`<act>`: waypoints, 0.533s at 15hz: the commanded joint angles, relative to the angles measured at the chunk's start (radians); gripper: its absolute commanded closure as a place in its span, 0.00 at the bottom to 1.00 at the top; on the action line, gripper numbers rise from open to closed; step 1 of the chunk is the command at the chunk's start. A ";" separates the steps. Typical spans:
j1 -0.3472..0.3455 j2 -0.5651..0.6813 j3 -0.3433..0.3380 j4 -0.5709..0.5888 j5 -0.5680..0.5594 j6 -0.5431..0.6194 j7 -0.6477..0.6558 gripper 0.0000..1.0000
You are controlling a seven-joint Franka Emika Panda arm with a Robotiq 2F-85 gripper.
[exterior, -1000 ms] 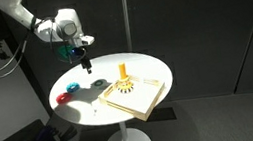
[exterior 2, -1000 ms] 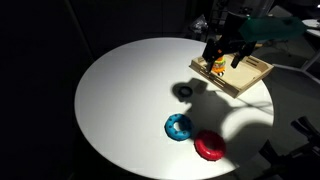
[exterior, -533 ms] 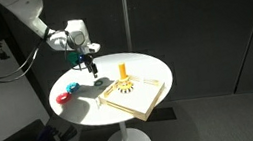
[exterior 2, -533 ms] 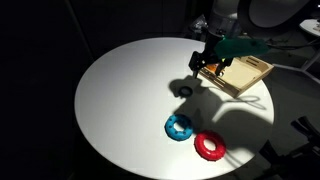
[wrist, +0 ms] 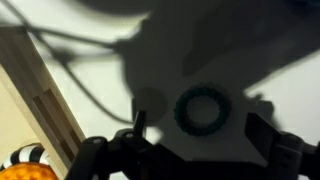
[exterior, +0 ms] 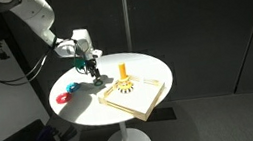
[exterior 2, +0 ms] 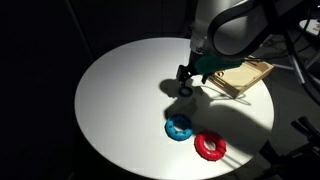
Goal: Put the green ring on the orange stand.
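Note:
The green ring (wrist: 204,110) lies flat on the white table, dark in the arm's shadow, seen between my open fingers in the wrist view. My gripper (wrist: 198,132) is open and empty just above it. In both exterior views the gripper (exterior: 95,73) (exterior 2: 186,78) hangs low over the ring (exterior 2: 184,90). The orange stand (exterior: 124,79) is a short peg on a ribbed base on the tan board (exterior: 136,97); a bit of its base shows in the wrist view (wrist: 28,162). In an exterior view the arm hides the stand and only the board (exterior 2: 248,75) shows.
A blue ring (exterior 2: 179,127) and a red ring (exterior 2: 210,147) lie side by side on the round white table (exterior 2: 115,100). They also show in an exterior view, blue ring (exterior: 74,86) and red ring (exterior: 62,97). The surroundings are dark.
The arm has come down and moved toward the green ring. The gripper is now low over it. The rings and the board have not moved.

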 commanded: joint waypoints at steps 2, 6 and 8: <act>0.041 0.086 -0.037 0.111 -0.020 -0.017 0.003 0.00; 0.059 0.133 -0.053 0.160 -0.015 -0.021 0.002 0.00; 0.065 0.152 -0.058 0.179 -0.013 -0.023 0.004 0.00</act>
